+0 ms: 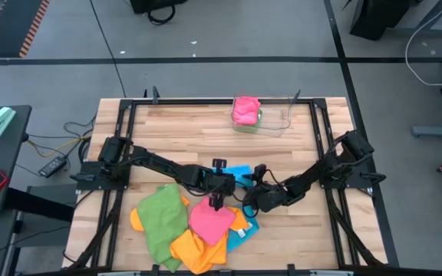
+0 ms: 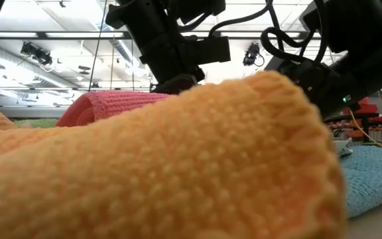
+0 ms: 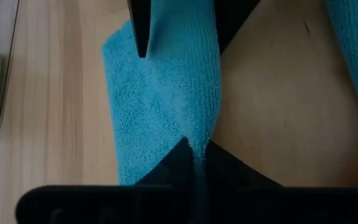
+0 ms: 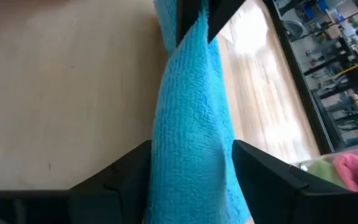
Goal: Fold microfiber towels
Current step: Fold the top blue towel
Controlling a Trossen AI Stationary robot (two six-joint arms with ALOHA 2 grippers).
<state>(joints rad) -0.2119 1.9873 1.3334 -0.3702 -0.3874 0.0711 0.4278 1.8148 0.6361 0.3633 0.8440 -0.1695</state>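
Note:
A sky blue microfiber towel [image 1: 240, 175] is strung as a narrow band between my two grippers above the middle of the table. My left gripper [image 3: 196, 149] is shut on one end of it, and my right gripper [image 4: 191, 168] closes around the other end. Just toward the near edge, a loose pile holds a green towel [image 1: 159, 218], a pink towel [image 1: 209, 218], an orange towel [image 1: 194, 249] and another blue towel [image 1: 244, 228], all lying on the wooden table top [image 1: 175, 130]. My left gripper pinches a bunched corner of the sky blue towel [image 3: 191, 134] between its two fingertips; how many layers, I cannot tell. The towel runs away from the fingers as a band toward the other gripper. My right gripper has the gathered band [image 4: 191, 143] between its two fingers [image 4: 126, 171], which stand wide apart against both sides of the band. The fingers lie along the band.
A clear plastic tray [image 1: 278, 123] at the far edge holds a pink towel [image 1: 245, 109] on a green one. Black frame rails run along the table's left and right sides. In the low view the orange towel [image 2: 178, 153] fills the foreground.

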